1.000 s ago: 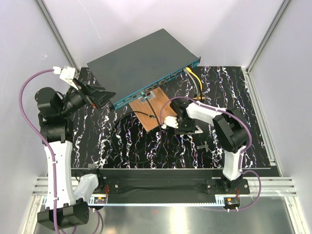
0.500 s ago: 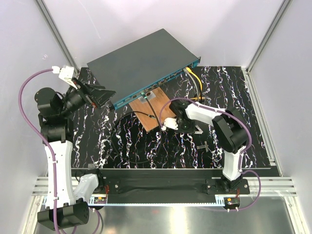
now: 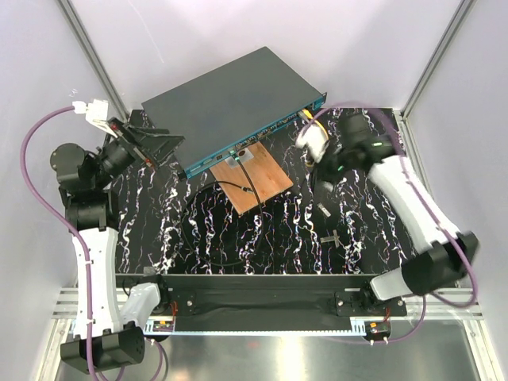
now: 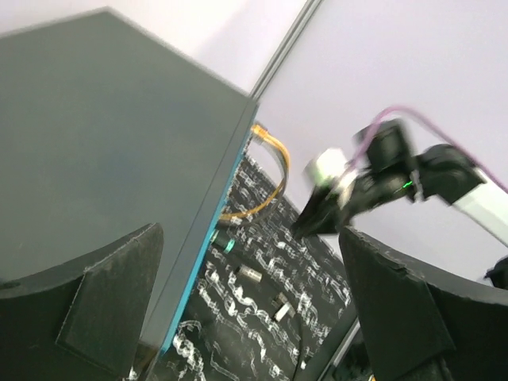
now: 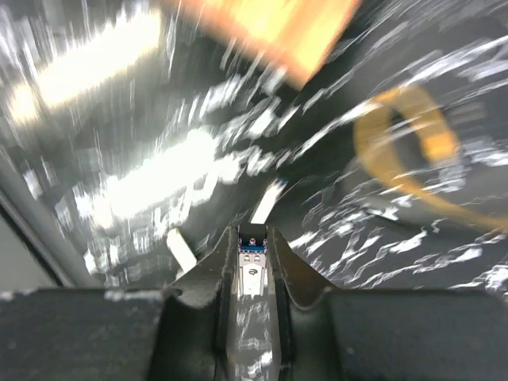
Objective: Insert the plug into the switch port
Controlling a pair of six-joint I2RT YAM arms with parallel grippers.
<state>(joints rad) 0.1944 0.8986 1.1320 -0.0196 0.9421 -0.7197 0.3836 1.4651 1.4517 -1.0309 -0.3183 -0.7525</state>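
The switch is a flat dark grey box with a narrow teal front face, lying slanted at the back of the mat. In the left wrist view its top and teal edge fill the left side. My right gripper hovers in front of the switch's right end, also seen in the left wrist view. In the blurred right wrist view it is shut on a small silver plug with a blue band. My left gripper is open and empty by the switch's left corner.
A copper-brown board lies in front of the switch with a black cable across it. A yellow cable loops from the switch's right end. Small loose plugs lie on the black marbled mat.
My right arm has swung up and to the right, from beside the copper board to in front of the switch's right end. My left gripper has shifted slightly up and left.
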